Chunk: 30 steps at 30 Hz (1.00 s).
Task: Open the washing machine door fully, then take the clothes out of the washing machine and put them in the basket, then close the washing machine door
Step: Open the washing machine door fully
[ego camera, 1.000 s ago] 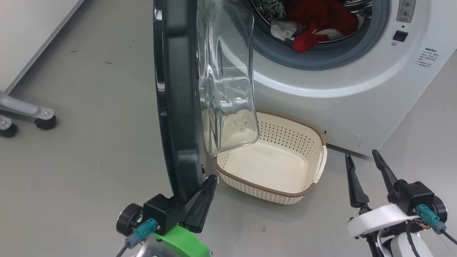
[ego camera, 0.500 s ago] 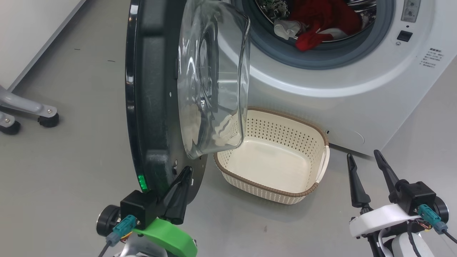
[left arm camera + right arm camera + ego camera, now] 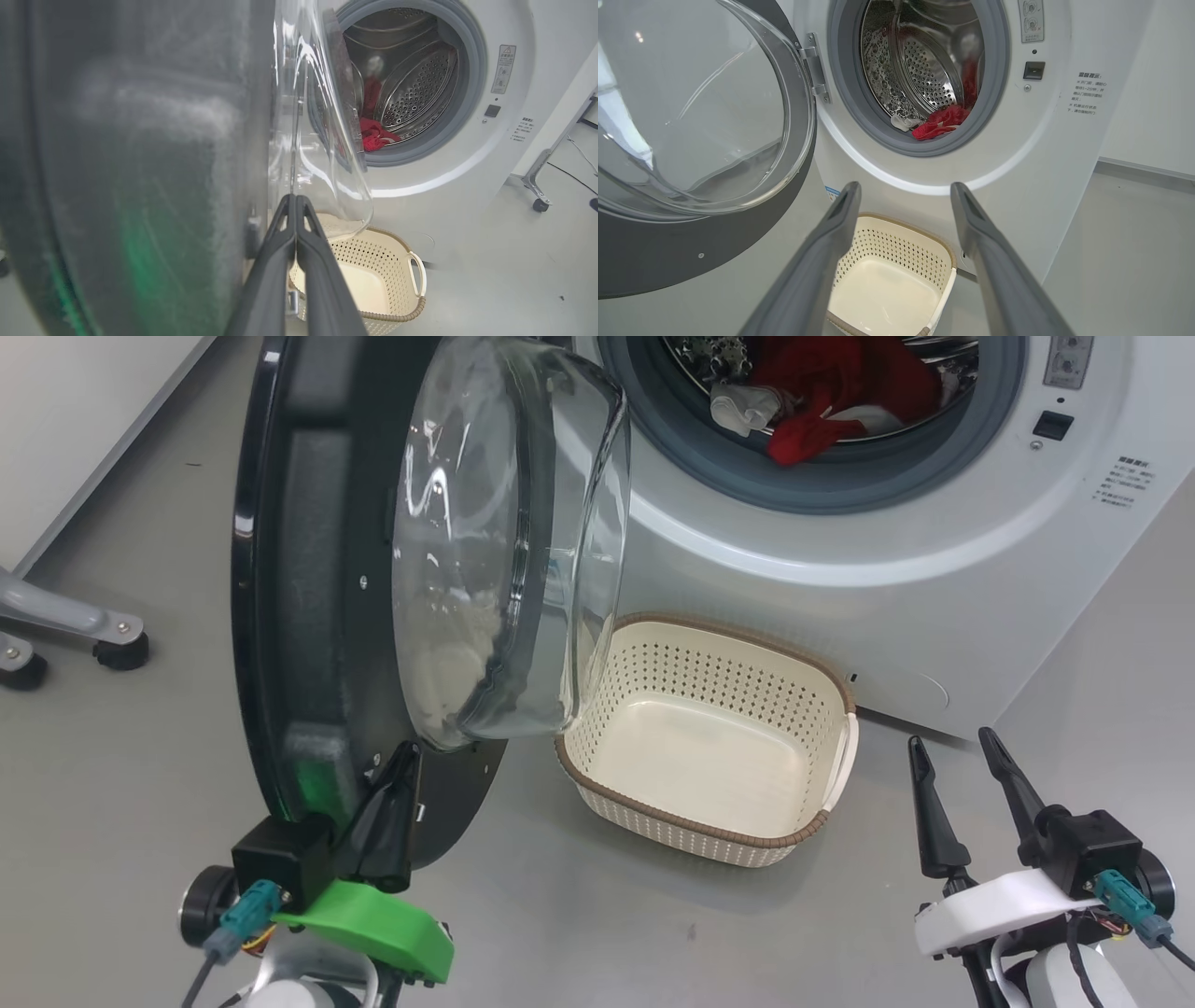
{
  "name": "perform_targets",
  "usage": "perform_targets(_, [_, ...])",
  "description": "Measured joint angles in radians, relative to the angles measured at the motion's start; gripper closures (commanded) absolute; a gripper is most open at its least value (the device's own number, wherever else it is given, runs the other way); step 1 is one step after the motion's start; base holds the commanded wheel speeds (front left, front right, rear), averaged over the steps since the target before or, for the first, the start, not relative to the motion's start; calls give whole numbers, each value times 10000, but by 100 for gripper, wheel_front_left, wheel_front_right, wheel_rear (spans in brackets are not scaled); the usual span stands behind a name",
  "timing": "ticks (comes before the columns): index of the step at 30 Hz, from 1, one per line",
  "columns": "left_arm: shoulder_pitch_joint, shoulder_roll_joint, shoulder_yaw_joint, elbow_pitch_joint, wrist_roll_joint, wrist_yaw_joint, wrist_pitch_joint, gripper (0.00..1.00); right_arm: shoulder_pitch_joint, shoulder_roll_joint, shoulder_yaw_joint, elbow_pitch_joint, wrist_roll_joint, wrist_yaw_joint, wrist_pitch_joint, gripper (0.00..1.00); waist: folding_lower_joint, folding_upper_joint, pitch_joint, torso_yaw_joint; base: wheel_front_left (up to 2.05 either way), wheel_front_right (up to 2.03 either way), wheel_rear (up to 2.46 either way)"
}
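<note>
The washing machine door hangs open, its black rim toward me and its glass bowl bulging right. My left gripper is shut, its tips pressed against the door's inner face low down; in the left wrist view the left gripper has its fingers together with nothing between them. The white washing machine holds red clothes and a small white cloth in its drum. The cream basket stands empty on the floor before it. My right gripper hovers open right of the basket, and the right wrist view has the right gripper facing the clothes.
A grey wheeled stand leg sits on the floor at the far left, near a white wall. Another caster leg stands right of the machine. Grey floor lies around the basket and between my arms.
The door has swung wider to the left, showing more of its inner face. My shut left gripper has moved left with it. The right gripper has stayed put.
</note>
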Motion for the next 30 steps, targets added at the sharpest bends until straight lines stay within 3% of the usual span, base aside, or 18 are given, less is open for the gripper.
perform_targets(19, [-1062, 86, 2036, 1394, -483, 125, -750, 100, -156, 4, -138, -84, -77, 12, 0, 0, 0, 0, 381, -232, 0, 0, 0])
perform_targets(30, [-1644, 439, 3277, 2295, -698, 128, -1338, 100, -378, 4, -119, -134, -104, 17, 0, 0, 0, 0, 693, -397, 0, 0, 0])
